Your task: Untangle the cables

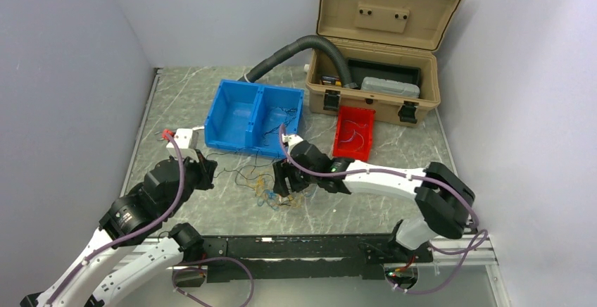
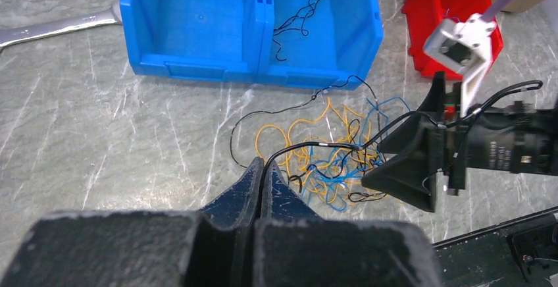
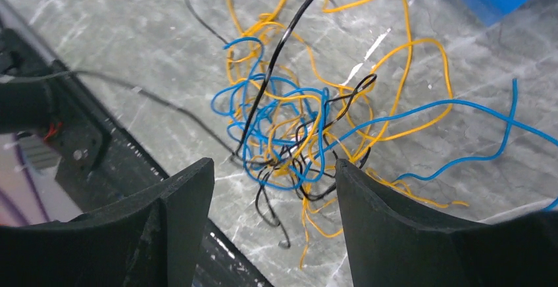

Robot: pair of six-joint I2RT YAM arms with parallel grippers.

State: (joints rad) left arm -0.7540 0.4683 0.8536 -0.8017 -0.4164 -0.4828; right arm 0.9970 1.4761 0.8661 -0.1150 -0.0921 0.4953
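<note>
Looking top-down: cables (image 1: 271, 193) sit bunched on the table (image 1: 211, 215) between left gripper (image 1: 210, 170) and right gripper (image 1: 283, 182). Blue bin (image 1: 246, 143) is just behind, black rail (image 1: 296, 245) near in front.

Left wrist: left gripper is clenched on a black strand (image 2: 316, 145). I'd draw it slowly left, where the table is bare.

Right wrist: right gripper is spread wide astride the cables, grasping nothing. I'd pin the bunch down and stay off the rail.

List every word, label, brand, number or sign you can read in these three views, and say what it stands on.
No text can be read in any view.
Small yellow and dark item inside the tan case: may carry print, but it is too small and blurred to read.
Blue bin, red bin, grey box: no lettering visible.
</note>
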